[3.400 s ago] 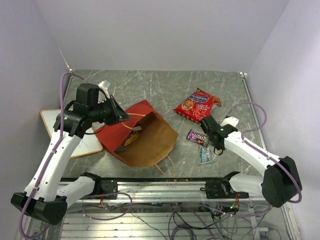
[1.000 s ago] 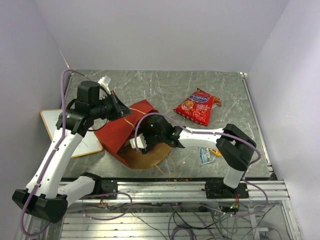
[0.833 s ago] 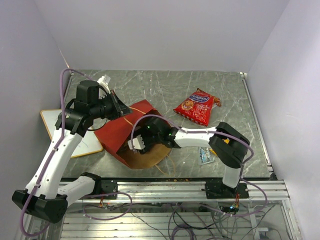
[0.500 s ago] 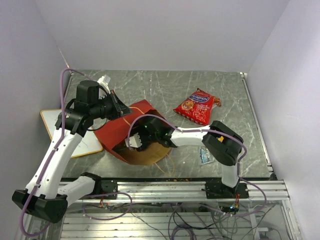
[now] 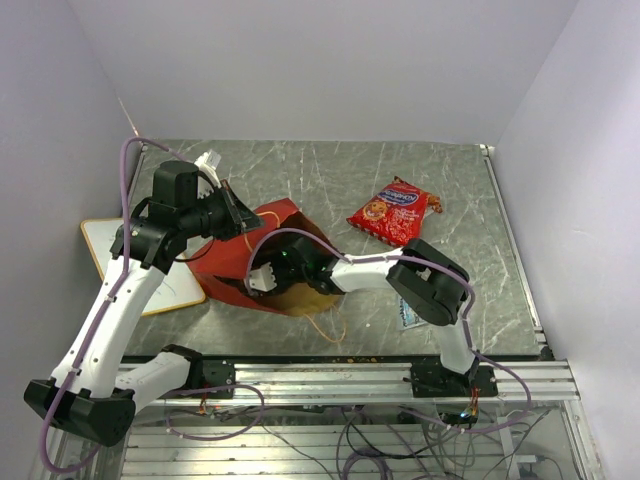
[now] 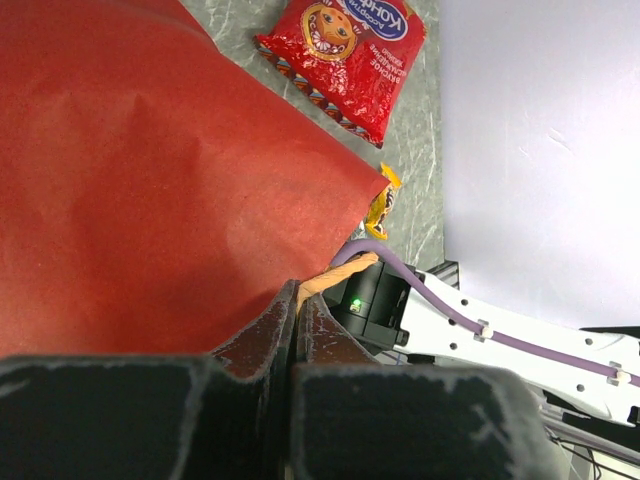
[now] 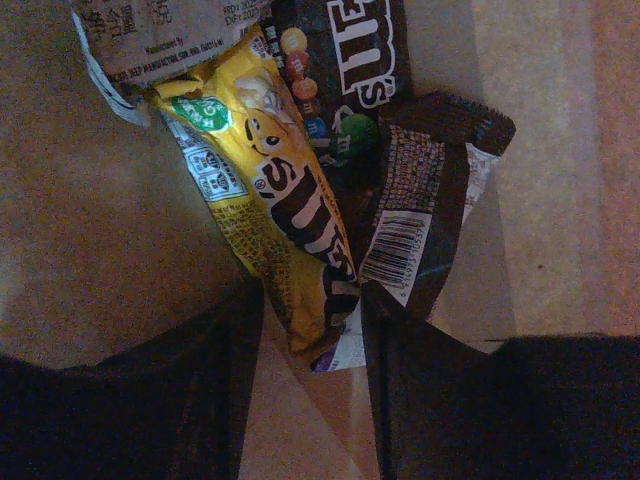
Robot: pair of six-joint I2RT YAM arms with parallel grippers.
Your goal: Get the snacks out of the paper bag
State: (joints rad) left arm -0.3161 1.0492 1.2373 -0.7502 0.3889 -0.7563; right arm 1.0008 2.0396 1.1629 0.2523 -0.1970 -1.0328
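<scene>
The paper bag (image 5: pixel 232 262) lies on its side, its red panel (image 6: pixel 150 180) up and its mouth facing right. My left gripper (image 5: pixel 238 216) is shut on the bag's cord handle and holds it up; the left wrist view shows the jaws (image 6: pixel 297 297) pinched on the handle. My right gripper (image 5: pixel 262 281) is inside the bag, open (image 7: pixel 310 340). The lower end of a yellow candy packet (image 7: pixel 280 200) lies between its fingers. Brown packets (image 7: pixel 350 60) (image 7: pixel 420 200) lie beside it. The red chip bag (image 5: pixel 393 212) (image 6: pixel 345 50) lies on the table outside.
A wood-framed whiteboard (image 5: pixel 100 242) lies at the left under my left arm. A pale blue packet (image 5: pixel 407 316) peeks out beside my right arm's elbow. A small yellow-orange packet (image 6: pixel 381 205) lies by the chip bag's corner. The metal rail (image 5: pixel 330 372) runs along the near edge.
My right arm has swung from the right side of the table into the bag's mouth and pushed deeper to the left. My left gripper has kept holding the bag's handle.
</scene>
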